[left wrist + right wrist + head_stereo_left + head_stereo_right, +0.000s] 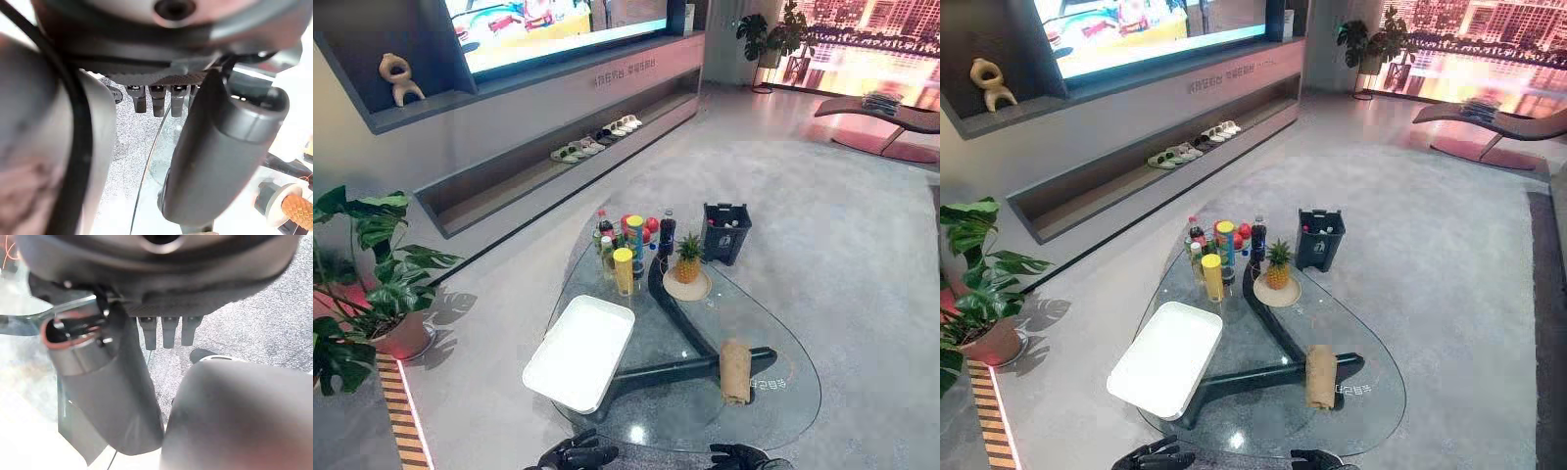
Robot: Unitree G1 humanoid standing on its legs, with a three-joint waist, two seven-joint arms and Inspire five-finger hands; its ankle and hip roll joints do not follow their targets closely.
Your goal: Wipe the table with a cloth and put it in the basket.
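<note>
Glass table (677, 419): rounded triangle, centre to lower centre of frame, dark base showing through.
White tray (579, 352): lower left part of the table, empty.
Basket (725, 233): dark, above centre-right, on the floor just past the table's far edge. Whether it touches the glass can't be told.
Cloth (735, 370): tan roll on the glass, lower right, long axis running roughly top to bottom of frame.

Key relation: the cloth sits almost straight above the right hand (739, 455) at the bottom edge, near end pointing at it. The left hand (578, 454), bottom centre-left, is well apart from it, under the tray's corner. Judgement: reach is the right arm's.

Fingers, right (168, 333): straight, side by side, empty. Fingers, left (157, 102): likewise straight, holding and touching nothing.
</note>
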